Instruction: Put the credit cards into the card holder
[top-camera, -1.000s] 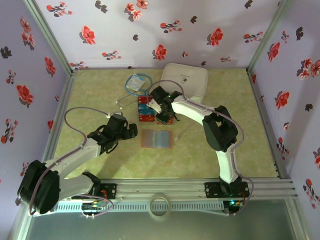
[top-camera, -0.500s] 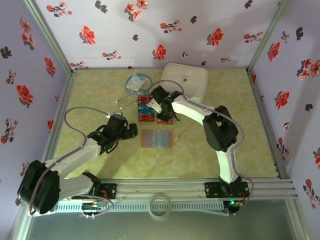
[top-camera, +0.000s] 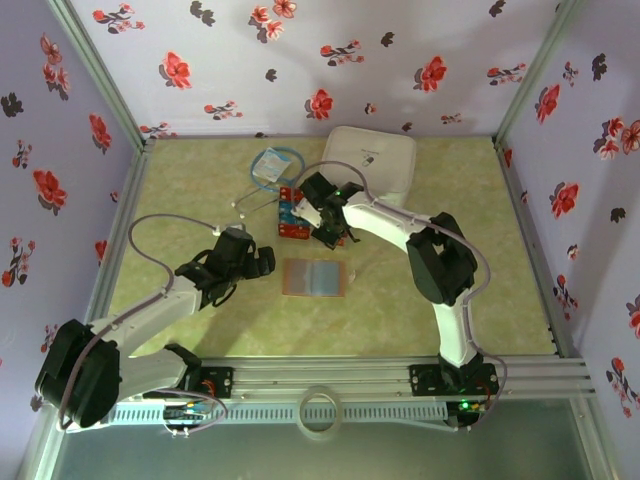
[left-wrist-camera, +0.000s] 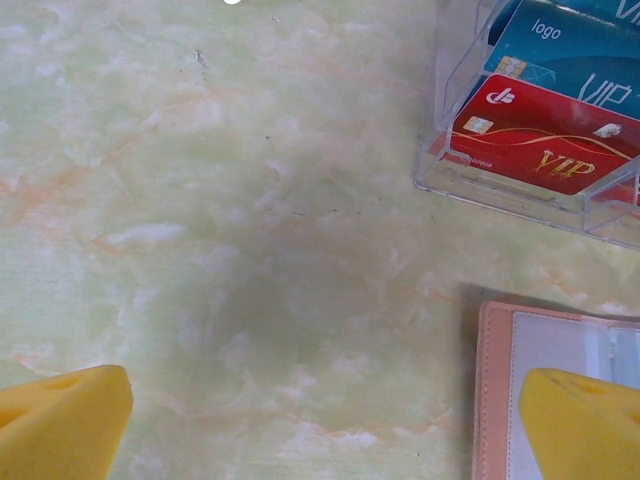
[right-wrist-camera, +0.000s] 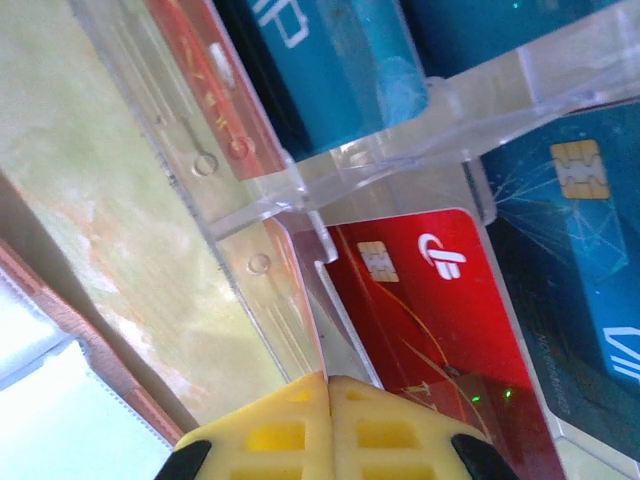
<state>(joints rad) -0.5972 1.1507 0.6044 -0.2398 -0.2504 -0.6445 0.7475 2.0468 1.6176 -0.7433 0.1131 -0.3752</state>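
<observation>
My right hand is clenched against the clear tray beside one red card, my left hand gapes empty near the one open card holder.

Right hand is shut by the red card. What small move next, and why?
Probably raise the right hand slightly, checking the red card comes: it is shut where the card meets the clear tray; the open holder lies nearby.

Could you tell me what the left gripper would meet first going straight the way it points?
Probably the bare table: the left gripper is open with nothing between its fingers, and the card holder lies off to the side; depth is unclear.
</observation>
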